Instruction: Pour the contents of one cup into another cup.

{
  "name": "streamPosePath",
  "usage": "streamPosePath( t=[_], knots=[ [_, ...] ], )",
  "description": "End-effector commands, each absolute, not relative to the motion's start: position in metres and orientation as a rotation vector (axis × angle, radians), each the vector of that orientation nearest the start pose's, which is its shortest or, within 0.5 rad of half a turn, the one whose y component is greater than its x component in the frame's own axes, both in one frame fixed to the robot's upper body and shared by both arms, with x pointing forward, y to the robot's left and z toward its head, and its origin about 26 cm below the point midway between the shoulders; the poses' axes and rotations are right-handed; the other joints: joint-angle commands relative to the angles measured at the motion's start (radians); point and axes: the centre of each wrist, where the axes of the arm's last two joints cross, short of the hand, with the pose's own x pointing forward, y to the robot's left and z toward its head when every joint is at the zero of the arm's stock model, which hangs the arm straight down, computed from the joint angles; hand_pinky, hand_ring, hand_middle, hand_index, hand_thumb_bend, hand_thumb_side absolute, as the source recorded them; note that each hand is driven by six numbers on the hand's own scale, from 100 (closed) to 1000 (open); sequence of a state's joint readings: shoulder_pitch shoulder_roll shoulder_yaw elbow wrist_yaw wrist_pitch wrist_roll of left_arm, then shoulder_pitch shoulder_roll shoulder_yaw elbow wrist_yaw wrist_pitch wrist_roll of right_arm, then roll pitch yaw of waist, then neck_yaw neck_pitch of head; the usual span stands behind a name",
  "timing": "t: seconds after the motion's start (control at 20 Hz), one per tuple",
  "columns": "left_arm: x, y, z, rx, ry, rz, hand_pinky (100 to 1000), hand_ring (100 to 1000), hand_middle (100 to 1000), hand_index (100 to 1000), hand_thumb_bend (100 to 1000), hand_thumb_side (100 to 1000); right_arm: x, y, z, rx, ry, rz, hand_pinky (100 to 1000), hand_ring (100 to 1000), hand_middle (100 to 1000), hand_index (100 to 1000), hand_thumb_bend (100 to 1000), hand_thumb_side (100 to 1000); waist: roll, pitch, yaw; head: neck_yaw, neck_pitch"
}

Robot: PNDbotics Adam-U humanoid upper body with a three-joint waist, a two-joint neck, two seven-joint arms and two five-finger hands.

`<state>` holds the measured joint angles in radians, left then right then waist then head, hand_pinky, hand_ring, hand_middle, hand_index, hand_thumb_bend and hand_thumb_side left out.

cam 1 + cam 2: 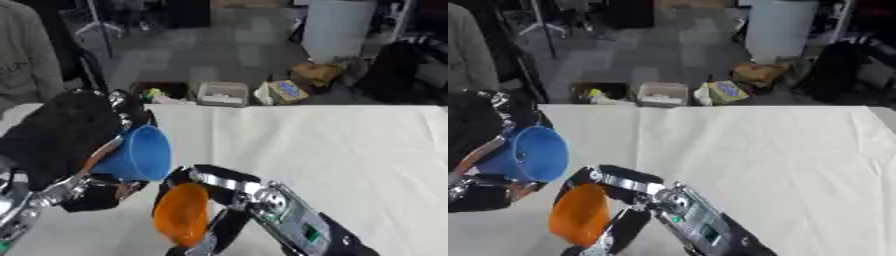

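Left hand (66, 135) at mid-left of frame, fingers wrapped round blue cup (138, 154), tipped w/ mouth facing right. Just below-right, right hand (223, 192) clamped on orange cup (181, 214), bottom centre, above white surface (350, 150).

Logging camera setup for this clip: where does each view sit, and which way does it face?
Left eye view: in the robot's head, looking down and forward over the white table; shows the left hand curled round a tipped blue cup and the right hand holding an orange cup.
Right eye view: same head, set slightly to the right, facing the same way; the same hands and cups sit further left in the picture.
Shared: both show the same moment, table, cups and floor clutter beyond.
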<state>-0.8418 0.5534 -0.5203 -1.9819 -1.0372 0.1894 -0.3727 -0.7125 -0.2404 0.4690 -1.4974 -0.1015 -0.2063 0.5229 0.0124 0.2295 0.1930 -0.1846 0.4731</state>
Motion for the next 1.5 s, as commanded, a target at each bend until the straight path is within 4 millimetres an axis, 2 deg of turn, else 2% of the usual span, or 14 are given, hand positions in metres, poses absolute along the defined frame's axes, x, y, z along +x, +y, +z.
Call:
streamPosePath(
  t=[0.05, 1.5],
  knots=[
    [0.291, 0.137, 0.300, -1.552, 2.274, 1.825, 100, 100, 119, 439, 378, 100, 0.379, -0.110, 0.177, 0.589, -2.005, 1.361, 136, 210, 377, 459, 276, 100, 0.004, -0.020, 0.004, -0.004, -0.006],
    [0.287, 0.127, 0.304, -1.513, 2.024, 1.768, 100, 100, 114, 444, 401, 100, 0.380, -0.114, 0.172, 0.582, -1.989, 1.353, 127, 210, 382, 456, 273, 100, 0.006, -0.026, 0.014, -0.014, 0.004]
  ],
)
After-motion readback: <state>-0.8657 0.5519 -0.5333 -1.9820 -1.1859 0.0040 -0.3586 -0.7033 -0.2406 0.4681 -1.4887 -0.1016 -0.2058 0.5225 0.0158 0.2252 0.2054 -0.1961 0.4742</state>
